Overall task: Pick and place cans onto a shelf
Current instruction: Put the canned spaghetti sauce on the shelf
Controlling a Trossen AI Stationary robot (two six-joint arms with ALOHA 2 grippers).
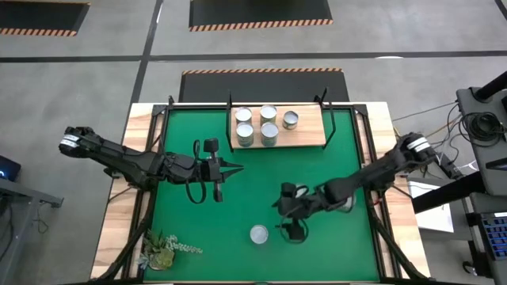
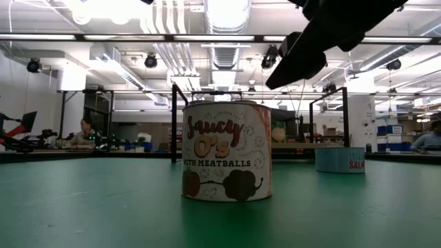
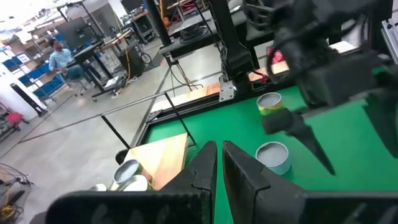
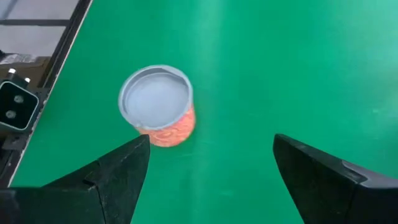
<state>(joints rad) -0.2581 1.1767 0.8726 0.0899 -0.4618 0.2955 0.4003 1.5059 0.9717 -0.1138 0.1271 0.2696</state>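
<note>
Even bright indoor light, coming from overhead. Low view: ceiling light panels (image 2: 227, 12) blown out to white glare, strip lights (image 2: 41, 36) running left and right; dark arm (image 2: 324, 34) at top is a near-black silhouette against them. The near can (image 2: 227, 151) is sharp, label readable; room behind slightly soft. Green mat (image 1: 261, 182) evenly lit from above, only soft short shadows under the arms, mild sheen. Right wrist view: can top (image 4: 155, 96) washed pale by glare, faint light streaks on the mat, own fingers (image 4: 112, 180) dark and blurred. Left wrist view: overall soft, near fingers (image 3: 205, 174) out of focus, tilted with some bending at edges.
</note>
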